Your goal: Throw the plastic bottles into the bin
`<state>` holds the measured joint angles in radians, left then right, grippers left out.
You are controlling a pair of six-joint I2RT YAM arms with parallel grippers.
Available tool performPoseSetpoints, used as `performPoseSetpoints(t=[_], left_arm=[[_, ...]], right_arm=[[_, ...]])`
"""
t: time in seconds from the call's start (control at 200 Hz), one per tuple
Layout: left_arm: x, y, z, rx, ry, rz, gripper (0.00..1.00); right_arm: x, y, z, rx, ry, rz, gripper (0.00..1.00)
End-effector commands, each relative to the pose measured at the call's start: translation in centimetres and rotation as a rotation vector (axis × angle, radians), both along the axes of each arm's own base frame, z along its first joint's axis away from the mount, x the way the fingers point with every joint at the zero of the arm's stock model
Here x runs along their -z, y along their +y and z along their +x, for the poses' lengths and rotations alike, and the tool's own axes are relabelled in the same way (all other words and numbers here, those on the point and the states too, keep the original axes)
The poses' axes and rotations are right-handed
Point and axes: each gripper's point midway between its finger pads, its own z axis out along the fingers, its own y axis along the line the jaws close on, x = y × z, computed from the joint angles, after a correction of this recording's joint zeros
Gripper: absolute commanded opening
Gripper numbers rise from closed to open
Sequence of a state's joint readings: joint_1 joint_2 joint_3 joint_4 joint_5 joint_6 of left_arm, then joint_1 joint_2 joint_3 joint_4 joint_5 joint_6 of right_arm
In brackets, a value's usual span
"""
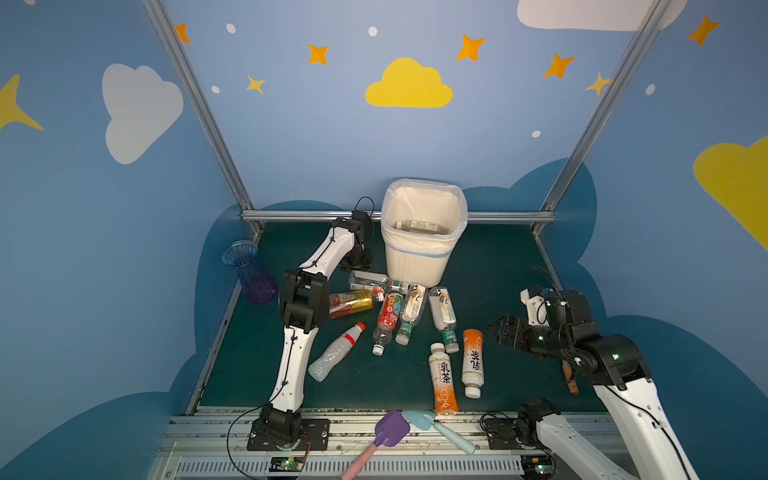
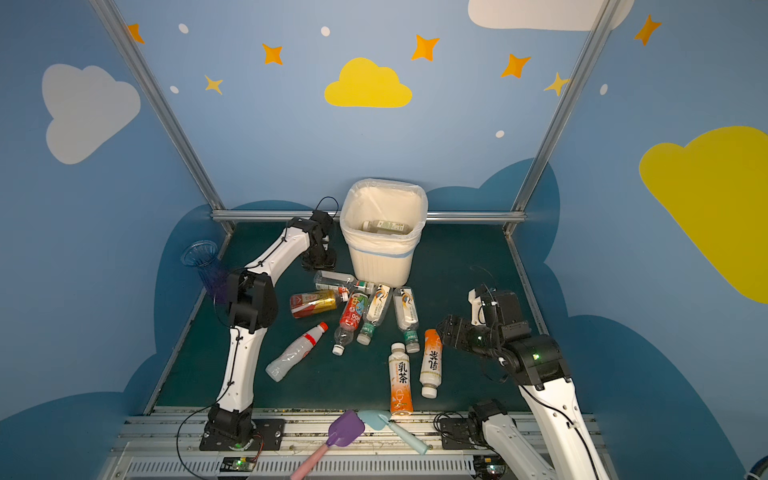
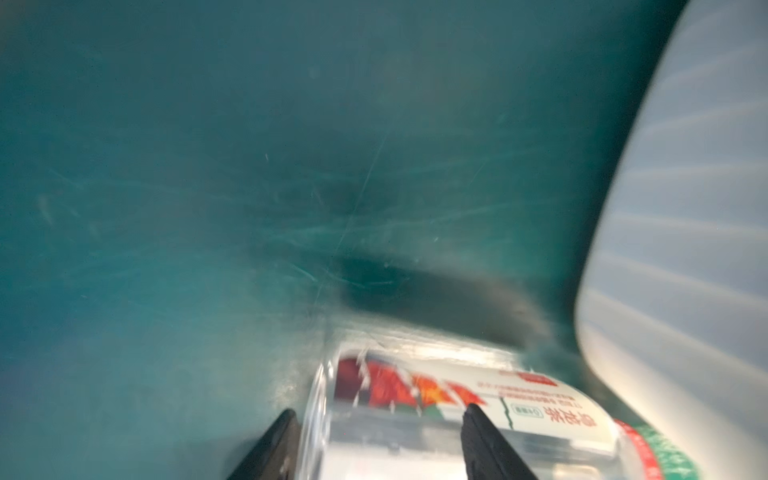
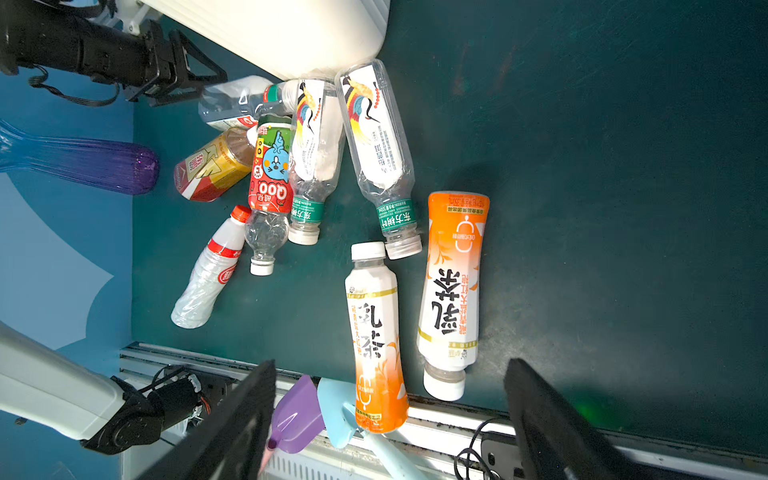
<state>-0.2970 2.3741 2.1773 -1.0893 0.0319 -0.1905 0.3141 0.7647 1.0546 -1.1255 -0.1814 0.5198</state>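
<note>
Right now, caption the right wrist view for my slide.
Right gripper, jaws open, looks onto plastic bottles lying on the green mat beside the bin.

place: robot test booth | aluminium frame | cloud-star walls

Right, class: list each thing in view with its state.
bin: upright, one bottle inside
clear bottle: lying beside bin
other bottles: lying flat, capped
vase: upright
shovels: lying flat
left pincer: down at clear bottle, grip unclear
right pincer: open, empty
</note>
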Motion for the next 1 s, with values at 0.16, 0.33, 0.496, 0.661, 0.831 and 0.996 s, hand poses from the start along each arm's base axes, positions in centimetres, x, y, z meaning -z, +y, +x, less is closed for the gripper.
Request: performPoseSetpoints(t=[0.16, 0.33, 0.496, 0.661, 0.831, 0.996], left_arm=[[-0.9, 1.6, -3.5, 0.038, 0.059, 0.070, 0.60], [-2.0, 1.7, -6.0, 0.037, 0.061, 0.028, 0.59], [-3.0, 1.6, -7.8, 0.053, 0.047, -0.015, 0.56], [-5.1, 0.7, -8.3, 0.151, -0.051, -0.045, 0.60], [-4.8, -1.0, -10.1, 0.360, -0.100, 0.019, 0.66], [-5.0, -2.5, -11.4, 0.447, -0.137, 0.061, 0.67]], right_arm=[[-0.1, 0.3, 0.2, -0.015, -0.007, 0.006, 0.87], [0.0, 0.6, 0.3, -0.024, -0.007, 0.016, 0.87], [0.1, 0.8, 0.4, -0.027, -0.007, 0.025, 0.87], [0.1, 0.9, 0.4, -0.028, -0.004, 0.030, 0.87], [0.1, 1.0, 0.3, -0.026, -0.004, 0.047, 0.87], [0.1, 0.9, 0.0, -0.018, -0.002, 0.050, 0.86]])
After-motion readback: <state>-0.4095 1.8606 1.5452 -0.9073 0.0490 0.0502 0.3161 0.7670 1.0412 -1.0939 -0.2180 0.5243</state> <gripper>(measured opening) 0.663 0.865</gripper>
